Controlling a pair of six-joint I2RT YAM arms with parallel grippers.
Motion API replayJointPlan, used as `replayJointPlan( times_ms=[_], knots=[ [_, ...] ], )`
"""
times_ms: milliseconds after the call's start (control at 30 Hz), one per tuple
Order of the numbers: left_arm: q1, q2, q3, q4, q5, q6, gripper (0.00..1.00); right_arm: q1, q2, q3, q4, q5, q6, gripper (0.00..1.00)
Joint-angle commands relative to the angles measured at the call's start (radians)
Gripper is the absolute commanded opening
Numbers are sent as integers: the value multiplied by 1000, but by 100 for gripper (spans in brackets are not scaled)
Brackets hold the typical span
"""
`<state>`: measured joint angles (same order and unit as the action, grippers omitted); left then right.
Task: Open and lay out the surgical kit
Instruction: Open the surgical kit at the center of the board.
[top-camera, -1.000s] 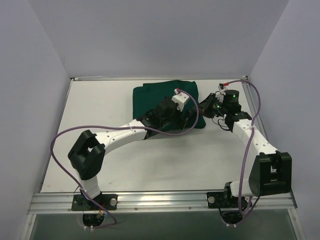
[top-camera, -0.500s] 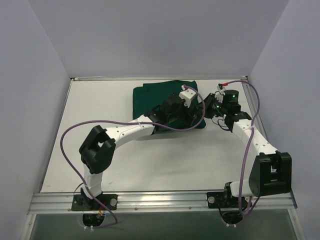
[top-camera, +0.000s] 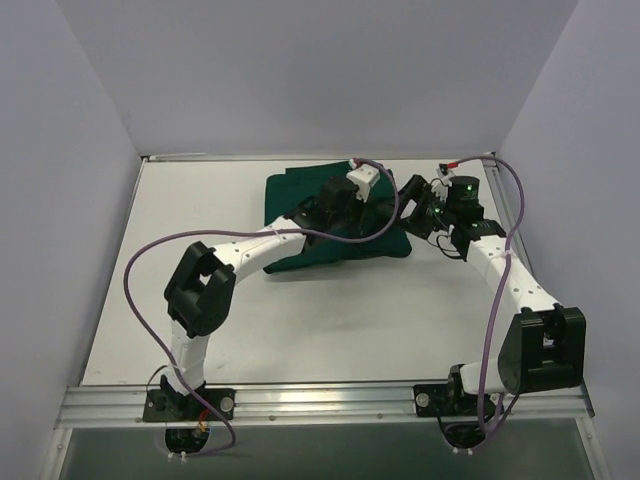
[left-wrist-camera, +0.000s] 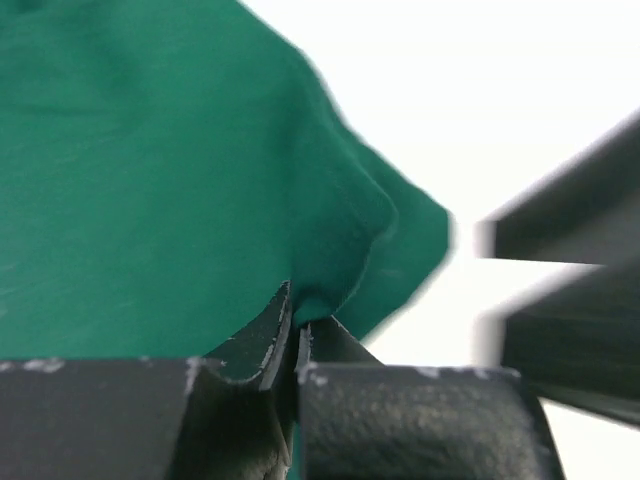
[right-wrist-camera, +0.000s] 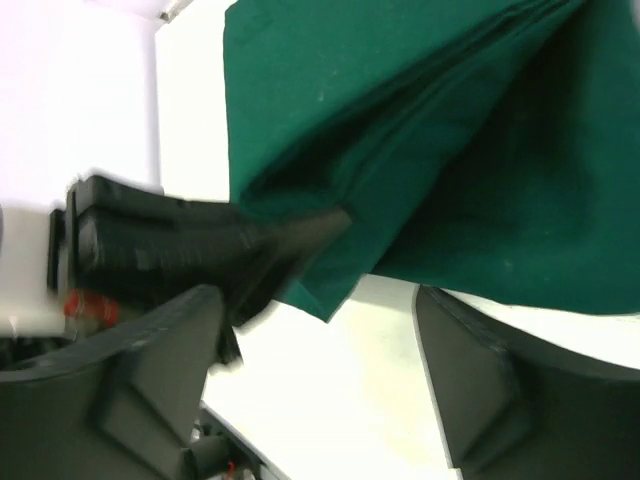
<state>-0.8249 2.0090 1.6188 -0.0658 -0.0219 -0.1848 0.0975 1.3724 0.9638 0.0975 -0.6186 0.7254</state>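
The surgical kit shows only as its dark green cloth wrap (top-camera: 300, 195), bundled at the back middle of the table; the tray and instruments are hidden. My left gripper (top-camera: 388, 207) is at the wrap's right end, shut on a pinched fold of the green cloth (left-wrist-camera: 298, 318). In the left wrist view the cloth (left-wrist-camera: 150, 180) fills the upper left. My right gripper (top-camera: 414, 205) stands just right of it, open. Its fingers (right-wrist-camera: 480, 380) straddle bare table below the cloth's corner (right-wrist-camera: 330, 300) without touching it. The left gripper's dark finger (right-wrist-camera: 260, 250) shows there on the cloth.
White table (top-camera: 200, 300) with grey walls close on the left, back and right. A purple cable loops off each arm. The right arm's wrist (top-camera: 462, 205) sits near the back right corner. A metal rail (top-camera: 320, 400) runs along the near edge.
The left gripper has moved back and right onto the wrap's right corner and shut on it. The right gripper, shut before, has opened and let go of the cloth.
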Motion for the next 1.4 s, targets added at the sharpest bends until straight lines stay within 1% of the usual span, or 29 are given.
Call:
replayJointPlan(
  times_ms=[0,33,100,200,233,267,300,367,400,433,467,500,533,567,600,633,700,800,833,900,933,967,1033,1100,1167,1200,1233,1267,1367],
  knots=[
    [98,-84,38,-37,-24,-45,2,-4,-36,120,-131,81,-116,84],
    [143,-104,24,-51,-24,-51,2,-7,-33,144,-163,136,-139,86],
    [202,-178,-12,-83,-58,-73,2,-16,-30,196,-231,175,-182,88],
    [357,-268,-51,-205,-108,-134,2,-39,-36,211,-240,188,-199,88],
    [410,-336,-89,-257,-116,-152,2,-39,-33,211,-239,186,-207,88],
    [522,-376,-111,-281,-121,-182,2,-36,-29,210,-234,175,-208,88],
    [582,-454,-134,-305,-127,-194,2,-33,-16,207,-228,171,-210,88],
    [700,-528,-189,-382,-167,-211,2,-10,0,197,-199,151,-225,88],
    [809,-596,-207,-408,-188,-223,2,-1,25,193,-193,134,-233,88],
    [872,-625,-226,-451,-208,-232,2,10,37,197,-186,131,-245,88],
    [918,-650,-255,-469,-207,-252,7,48,51,203,-189,138,-277,88],
    [1001,-670,-270,-485,-193,-260,22,71,63,214,-194,170,-291,88],
    [1021,-700,-289,-496,-179,-265,40,89,88,240,-200,183,-305,88],
    [1036,-711,-324,-499,-167,-263,72,115,100,257,-206,192,-334,88],
    [1043,-722,-336,-509,-186,-262,91,170,126,274,-209,213,-345,88],
    [1046,-727,-350,-528,-209,-263,94,197,137,308,-212,224,-354,88],
    [1050,-742,-392,-517,-222,-236,94,287,177,345,-216,247,-391,88],
    [1052,-760,-405,-520,-228,-225,94,372,247,429,-245,327,-440,88],
    [1050,-771,-405,-520,-204,-231,94,425,264,450,-254,353,-451,88],
    [1050,-770,-402,-508,-153,-237,94,478,330,512,-257,382,-472,86],
    [1050,-757,-395,-508,-98,-245,94,528,355,535,-263,405,-486,85],
    [1047,-748,-393,-505,-69,-261,94,556,384,564,-301,460,-494,81],
    [1043,-730,-416,-484,-17,-281,94,608,462,644,-353,514,-517,75],
    [1038,-722,-448,-444,60,-300,94,682,516,687,-367,597,-527,72],
    [1037,-717,-503,-419,103,-314,94,734,543,702,-371,619,-541,66],
    [1038,-714,-519,-404,114,-317,94,746,569,717,-374,661,-543,63],
    [1038,-711,-531,-398,123,-320,95,755,580,720,-375,672,-543,57],
    [1037,-711,-554,-391,146,-329,95,769,591,727,-375,678,-544,54],
    [1034,-717,-595,-359,187,-346,97,788,622,737,-375,717,-543,50]
  ],
)
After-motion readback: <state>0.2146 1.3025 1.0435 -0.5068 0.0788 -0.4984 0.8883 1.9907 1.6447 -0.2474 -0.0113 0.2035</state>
